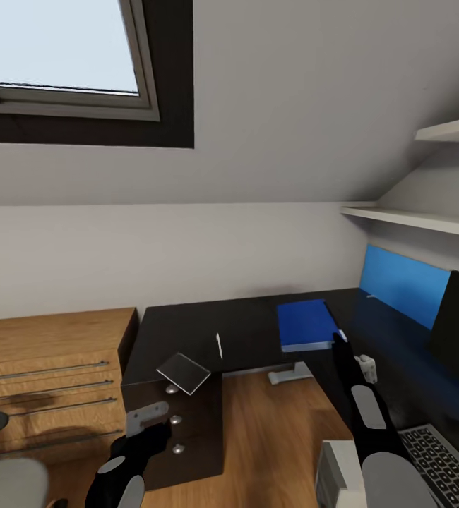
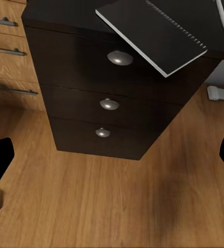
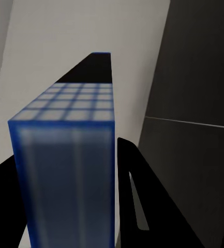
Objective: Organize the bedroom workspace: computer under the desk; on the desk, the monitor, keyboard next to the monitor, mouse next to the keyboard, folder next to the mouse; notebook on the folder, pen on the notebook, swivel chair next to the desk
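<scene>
Sloped white wall behind black desk; folder flat at frame centre-right, long axis running away from camera; right gripper at its near corner; right wrist view shows fingers clamping folder edge; left wrist view shows notebook overhanging drawer unit, left gripper spread open.

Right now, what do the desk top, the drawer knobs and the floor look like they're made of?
The desk top looks like black laminate or painted board: flat, matte, no visible grain. The drawer knobs look like brushed metal: round, silver-grey, with soft highlights. The floor looks like warm wood planks or wood-look laminate: streaky grain and faint board seams. As simulator renders, these are looks only.
</scene>
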Robot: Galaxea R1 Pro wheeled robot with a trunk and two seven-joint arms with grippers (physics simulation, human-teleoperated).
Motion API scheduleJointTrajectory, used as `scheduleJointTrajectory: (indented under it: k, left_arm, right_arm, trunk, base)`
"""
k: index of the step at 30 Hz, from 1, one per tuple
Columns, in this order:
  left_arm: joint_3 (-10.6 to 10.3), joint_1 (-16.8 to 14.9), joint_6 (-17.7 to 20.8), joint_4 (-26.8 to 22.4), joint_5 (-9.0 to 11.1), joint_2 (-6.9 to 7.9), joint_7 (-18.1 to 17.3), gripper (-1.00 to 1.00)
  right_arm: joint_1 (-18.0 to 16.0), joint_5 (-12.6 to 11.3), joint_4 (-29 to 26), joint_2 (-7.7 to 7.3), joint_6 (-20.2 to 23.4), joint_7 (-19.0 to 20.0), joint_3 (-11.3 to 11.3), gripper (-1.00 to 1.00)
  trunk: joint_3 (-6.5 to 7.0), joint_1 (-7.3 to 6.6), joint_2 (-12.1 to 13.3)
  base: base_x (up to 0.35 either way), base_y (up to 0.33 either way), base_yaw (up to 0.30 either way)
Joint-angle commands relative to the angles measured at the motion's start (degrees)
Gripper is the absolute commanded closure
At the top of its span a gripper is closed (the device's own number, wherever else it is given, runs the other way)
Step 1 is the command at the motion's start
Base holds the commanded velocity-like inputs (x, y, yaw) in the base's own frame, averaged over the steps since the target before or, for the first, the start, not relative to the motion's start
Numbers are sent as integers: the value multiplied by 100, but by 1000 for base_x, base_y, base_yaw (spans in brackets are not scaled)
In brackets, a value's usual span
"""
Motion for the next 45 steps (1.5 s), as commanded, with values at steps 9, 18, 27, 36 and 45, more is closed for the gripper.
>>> scheduleJointTrajectory:
  k: [9,18,27,36,45]
  left_arm:
    - [-7,-5,17,-3,64,1,57,-100]
    - [0,-5,18,-14,62,8,50,-100]
    - [1,-5,26,-43,64,10,49,-100]
    - [-4,-5,38,-47,65,2,49,-100]
    - [-7,-5,52,-50,68,1,48,-100]
  right_arm:
    - [-7,-55,-4,3,19,24,-41,100]
    - [-7,-47,32,-8,-351,16,-33,100]
    - [-7,-38,168,-10,-396,12,-19,100]
    - [-7,-18,465,-28,-665,-331,-9,100]
    - [-7,-11,548,-52,-978,-483,-6,100]
  trunk:
    - [-8,2,-5]
    - [-8,2,-5]
    - [-8,2,-5]
    - [-8,2,-5]
    - [-8,2,-5]
  base:
    - [41,0,-12]
    - [2,0,-207]
    - [0,0,-152]
    - [0,0,-21]
    - [0,0,-1]
